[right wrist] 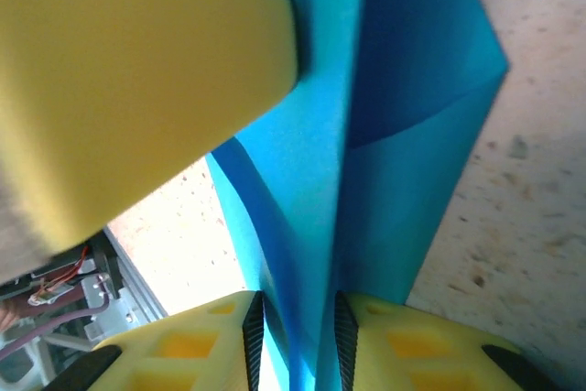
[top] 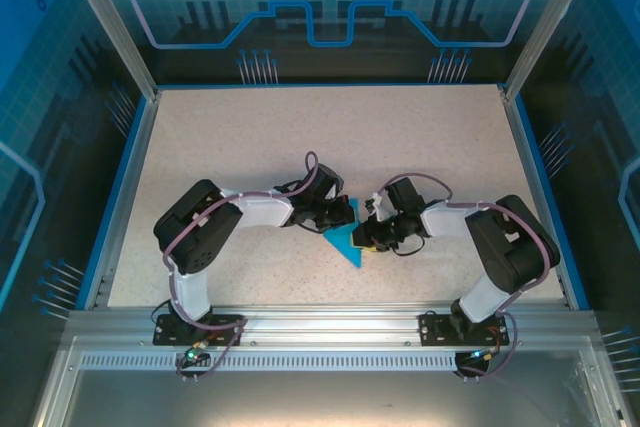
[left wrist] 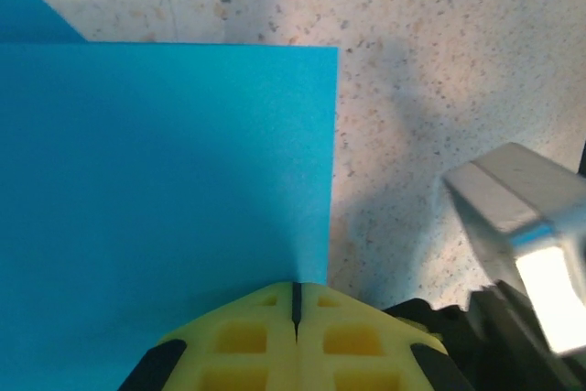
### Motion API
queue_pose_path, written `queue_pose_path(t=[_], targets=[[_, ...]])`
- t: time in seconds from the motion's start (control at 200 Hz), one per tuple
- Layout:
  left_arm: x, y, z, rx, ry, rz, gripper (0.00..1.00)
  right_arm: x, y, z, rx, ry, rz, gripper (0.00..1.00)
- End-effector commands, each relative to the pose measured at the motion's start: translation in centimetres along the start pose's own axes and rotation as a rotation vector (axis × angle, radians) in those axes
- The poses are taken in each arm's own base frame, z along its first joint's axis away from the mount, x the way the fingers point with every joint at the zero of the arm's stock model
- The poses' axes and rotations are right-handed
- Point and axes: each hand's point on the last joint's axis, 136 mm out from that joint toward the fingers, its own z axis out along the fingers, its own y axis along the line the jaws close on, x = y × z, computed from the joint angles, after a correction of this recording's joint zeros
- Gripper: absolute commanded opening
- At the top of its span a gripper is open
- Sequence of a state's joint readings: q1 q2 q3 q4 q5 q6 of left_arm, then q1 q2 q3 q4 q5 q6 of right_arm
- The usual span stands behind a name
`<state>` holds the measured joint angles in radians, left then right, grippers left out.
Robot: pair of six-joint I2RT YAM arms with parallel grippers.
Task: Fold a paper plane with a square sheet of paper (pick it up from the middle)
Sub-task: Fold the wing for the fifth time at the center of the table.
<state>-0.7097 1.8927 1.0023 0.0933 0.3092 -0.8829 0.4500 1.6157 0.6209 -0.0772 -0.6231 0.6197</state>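
The left jaws are closed tight together, their yellow tips set on the flat blue paper (left wrist: pixel 165 190) just inside one of its straight edges, with the speckled desk (left wrist: pixel 439 70) beside that edge. The right jaws stand a little apart, straddling a raised fold of the paper that runs up between the two pads (right wrist: pixel 252 327). I cannot tell whether the pads touch it, and a blurred yellow finger (right wrist: pixel 137 80) lies against the paper further along. The paper, partly folded to a point, sits on the desk towards the middle of its near edge, between the two arms.
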Motion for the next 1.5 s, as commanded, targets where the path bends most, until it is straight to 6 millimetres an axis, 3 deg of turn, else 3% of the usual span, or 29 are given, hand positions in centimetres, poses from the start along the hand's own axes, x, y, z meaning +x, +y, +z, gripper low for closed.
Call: queue_pose_path(t=[0.0, 0.155, 0.25, 0.32, 0.445, 0.53, 0.595, 0.74, 0.96, 1.205, 1.355, 1.495], targets=[[0.5, -0.5, 0.8, 0.013, 0.033, 0.025, 0.03, 0.7, -1.8, -0.9, 0.116, -0.005, 0.033, 0.33], [0.8, -0.3, 1.5, 0.004, 0.047, 0.029, 0.03, 0.9, -1.5, -1.5, 0.162, -0.011, 0.006, 0.41], [0.9, 0.0, 1.8, -0.005, 0.051, 0.025, 0.03, 0.8, -1.9, -2.5, 0.225, -0.044, 0.005, 0.43], [0.9, 0.1, 1.8, -0.009, 0.051, 0.026, 0.03, 0.7, -2.2, -3.5, 0.275, -0.071, 0.003, 0.50], [0.8, 0.2, 2.1, -0.014, 0.054, 0.028, 0.03, 0.6, -1.7, -4.9, 0.296, -0.116, -0.015, 0.51], [0.9, 0.0, 2.2, -0.013, 0.059, 0.032, 0.03, 0.6, -0.5, -5.0, 0.249, -0.122, -0.046, 0.41], [1.0, 0.0, 2.2, -0.016, 0.062, 0.035, 0.03, 0.7, 0.1, -4.9, 0.225, -0.122, -0.062, 0.26], [1.2, 0.1, 2.3, -0.022, 0.070, 0.036, 0.02, 0.3, 2.0, -4.2, 0.139, -0.105, -0.094, 0.18], [1.4, 0.0, 2.2, -0.019, 0.076, 0.044, 0.02, -1.0, 0.1, -3.1, 0.190, -0.094, -0.063, 0.15], [1.3, -0.9, 1.1, 0.007, 0.058, 0.063, 0.04, -0.5, -3.9, -2.4, 0.276, -0.057, 0.010, 0.14], [0.9, -2.9, -0.7, 0.050, 0.025, 0.095, 0.10, 0.1, -4.8, -1.9, 0.271, -0.036, 0.040, 0.14], [0.7, -3.4, -3.0, 0.049, -0.024, 0.107, 0.26, 0.2, -4.9, -1.6, 0.234, -0.034, 0.062, 0.14]])
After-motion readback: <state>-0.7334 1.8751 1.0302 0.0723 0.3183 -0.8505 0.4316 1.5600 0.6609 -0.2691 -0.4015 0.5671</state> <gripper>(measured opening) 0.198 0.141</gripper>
